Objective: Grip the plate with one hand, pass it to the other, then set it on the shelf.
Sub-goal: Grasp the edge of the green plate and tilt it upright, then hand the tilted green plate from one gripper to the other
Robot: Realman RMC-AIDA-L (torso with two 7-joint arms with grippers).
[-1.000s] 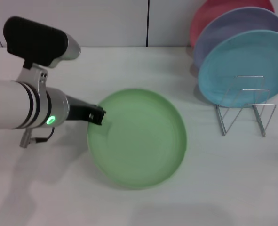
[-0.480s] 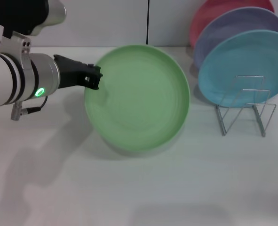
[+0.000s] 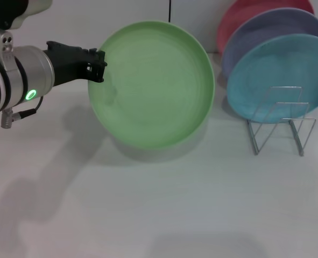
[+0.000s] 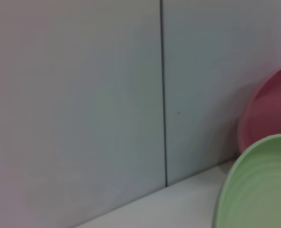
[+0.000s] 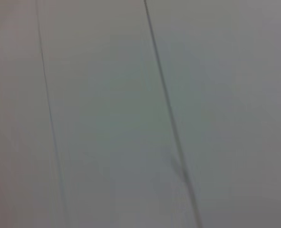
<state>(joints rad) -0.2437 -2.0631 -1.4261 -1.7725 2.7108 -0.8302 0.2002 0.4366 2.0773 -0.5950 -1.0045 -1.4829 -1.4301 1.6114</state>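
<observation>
Across the white table (image 3: 164,215) only the left gripper touches the light-green plate (image 3: 153,86), which hangs in the air, tilted up so its face turns toward the head camera, its lower rim casting a shadow on the surface below. It is well left of the wire shelf (image 3: 280,121), where a light-blue plate (image 3: 280,75), a lavender plate (image 3: 266,32) and a red plate (image 3: 239,21) already lean in a row. Only the shelf's front loops stand free.

Holding the plate is the left gripper (image 3: 97,64), its black prongs closed on the left rim and nothing more. That is the main risk, I judge: a wide disc held by one edge has a long lever, so any quick swing could twist it in the pinch or slide it out, and it would fall to the table.

The right gripper appears in no view; its wrist camera shows only a pale panelled wall (image 5: 107,114), so its state cannot be read. Handover is not yet begun, and if the second grip closes late or off the rim, the plate drops between them. Swung too far toward the shelf, its edge could also knock the light-blue plate.
</observation>
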